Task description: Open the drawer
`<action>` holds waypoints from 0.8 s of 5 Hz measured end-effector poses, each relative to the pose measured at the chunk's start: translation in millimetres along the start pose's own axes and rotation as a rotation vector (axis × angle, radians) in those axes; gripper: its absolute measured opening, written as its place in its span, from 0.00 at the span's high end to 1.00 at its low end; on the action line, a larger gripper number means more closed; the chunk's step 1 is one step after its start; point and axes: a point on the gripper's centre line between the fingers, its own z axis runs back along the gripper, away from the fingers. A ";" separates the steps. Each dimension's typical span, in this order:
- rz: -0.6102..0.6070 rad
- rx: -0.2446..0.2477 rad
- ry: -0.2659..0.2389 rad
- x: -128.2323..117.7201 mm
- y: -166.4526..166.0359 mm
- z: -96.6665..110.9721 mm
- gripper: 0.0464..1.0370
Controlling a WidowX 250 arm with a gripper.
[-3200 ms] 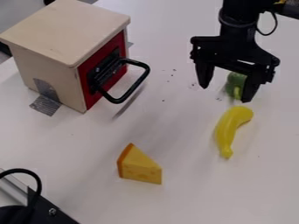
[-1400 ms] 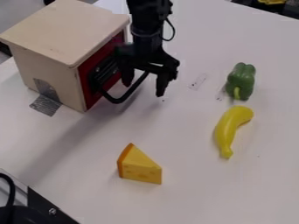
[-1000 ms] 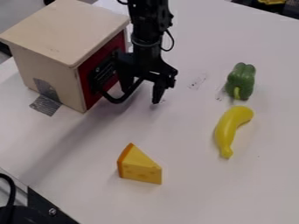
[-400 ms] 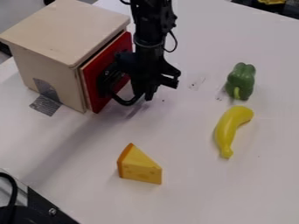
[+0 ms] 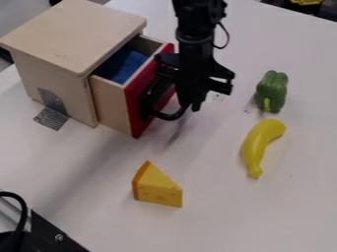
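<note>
Opening step, outward pull: black two-finger gripper (image 5: 190, 105), its fingers together and apparently clamped on the black loop handle (image 5: 170, 117), with the red-fronted drawer (image 5: 133, 114) partway out of the wooden cabinet (image 5: 64, 38); a straight pull, then release, should follow.

Cabinet (image 5: 69, 32): pale wood, smooth, matt top. Drawer (image 5: 109, 103): bare wood sides, matt; front painted red, smooth; blue contents (image 5: 125, 66) soft-looking, cloth or foam, cannot be told which. Handle (image 5: 172, 116): black, smooth, faint sheen. Tape (image 5: 51, 119): silvery, ribbed, dull shine. Banana (image 5: 255, 147): smooth yellow plastic, lightly glossy. Pepper (image 5: 272, 91): green plastic, soft sheen. Cheese wedge (image 5: 156, 188): plastic-looking, satin. Gripper (image 5: 189, 106): black, mostly matt. Table (image 5: 217, 216): white, smooth, low sheen.
</note>
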 end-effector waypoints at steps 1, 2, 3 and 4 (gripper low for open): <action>-0.039 -0.006 0.021 -0.3 -29.4 -7.7 0.93; -0.036 0.001 0.037 -3.2 -35.5 -15.2 0.93; 0.007 0.003 0.044 -4.6 -33.8 -15.7 0.91; 0.039 0.004 0.068 -7.7 -29.2 -15.7 0.67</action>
